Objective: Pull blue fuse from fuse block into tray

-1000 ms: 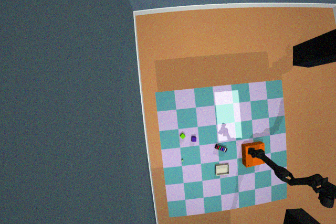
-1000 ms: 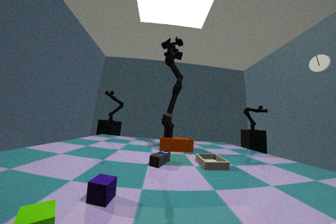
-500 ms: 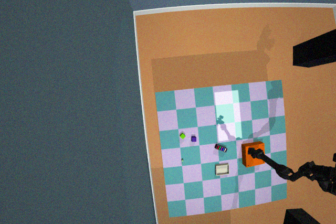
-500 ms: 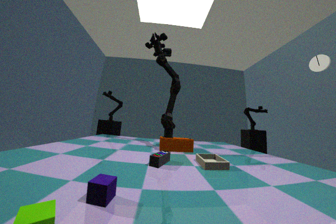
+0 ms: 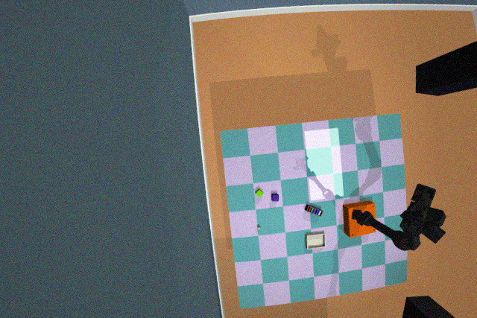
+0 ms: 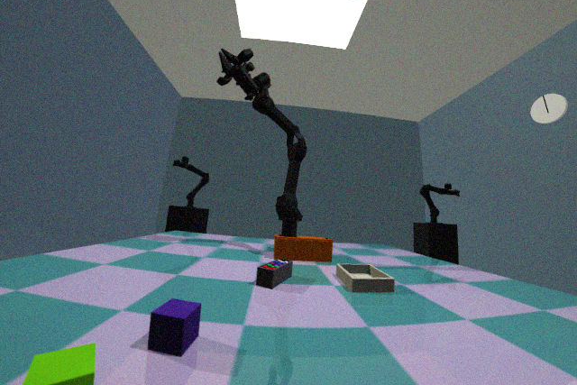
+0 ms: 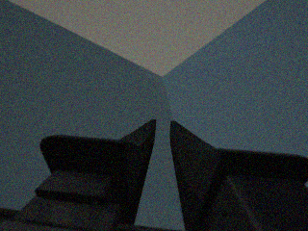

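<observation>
The black fuse block (image 5: 307,208) (image 6: 266,278) stands on the checkered table top with a row of small coloured fuses in its top. The blue fuse (image 5: 317,212) sits in that row, near the white end. The beige tray (image 5: 307,241) (image 6: 372,285) stands beside the block and looks empty. My gripper (image 6: 221,51) (image 7: 163,124) is high above the table, far from block and tray, pointing up and away. Its fingers are nearly together, with a narrow gap and nothing between them. The wrist view shows only walls and ceiling beyond the fingers.
My arm stands on an orange base (image 5: 349,226) (image 6: 303,249) behind the block and tray. A purple cube (image 5: 275,196) (image 6: 173,327), a lime green block (image 5: 258,192) (image 6: 62,364) and a tiny greenish thing (image 5: 258,227) are on the table. Two other arms stand on dark pedestals (image 6: 187,219) (image 6: 435,242) beyond it.
</observation>
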Robot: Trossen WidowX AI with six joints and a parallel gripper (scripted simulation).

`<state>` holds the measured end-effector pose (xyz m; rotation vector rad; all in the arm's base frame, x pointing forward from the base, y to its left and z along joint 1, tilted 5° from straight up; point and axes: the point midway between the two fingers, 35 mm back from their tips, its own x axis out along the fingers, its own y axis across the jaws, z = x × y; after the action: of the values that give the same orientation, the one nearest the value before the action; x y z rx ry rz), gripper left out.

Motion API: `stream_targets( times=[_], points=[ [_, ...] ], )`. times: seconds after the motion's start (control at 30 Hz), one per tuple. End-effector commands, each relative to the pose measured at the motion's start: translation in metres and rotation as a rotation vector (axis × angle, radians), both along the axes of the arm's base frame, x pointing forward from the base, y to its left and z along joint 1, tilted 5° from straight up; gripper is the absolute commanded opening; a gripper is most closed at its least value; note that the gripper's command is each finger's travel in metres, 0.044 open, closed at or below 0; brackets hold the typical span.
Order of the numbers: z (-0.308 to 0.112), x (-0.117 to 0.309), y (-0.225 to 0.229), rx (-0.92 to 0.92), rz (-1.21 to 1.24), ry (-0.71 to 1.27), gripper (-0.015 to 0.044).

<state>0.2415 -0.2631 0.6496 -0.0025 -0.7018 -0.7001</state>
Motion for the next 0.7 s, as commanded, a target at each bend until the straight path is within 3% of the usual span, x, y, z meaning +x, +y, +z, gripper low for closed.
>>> stream_targets(
  times=[0.0,0.37,0.67],
  points=[
    [-0.051,0.046,-0.009,0.057,0.016,0.187,0.0069],
    [-0.215,0.149,0.016,0.093,0.118,0.782,0.0069],
    [-0.355,0.185,0.079,-0.014,0.291,1.283,0.0069]
  ],
)
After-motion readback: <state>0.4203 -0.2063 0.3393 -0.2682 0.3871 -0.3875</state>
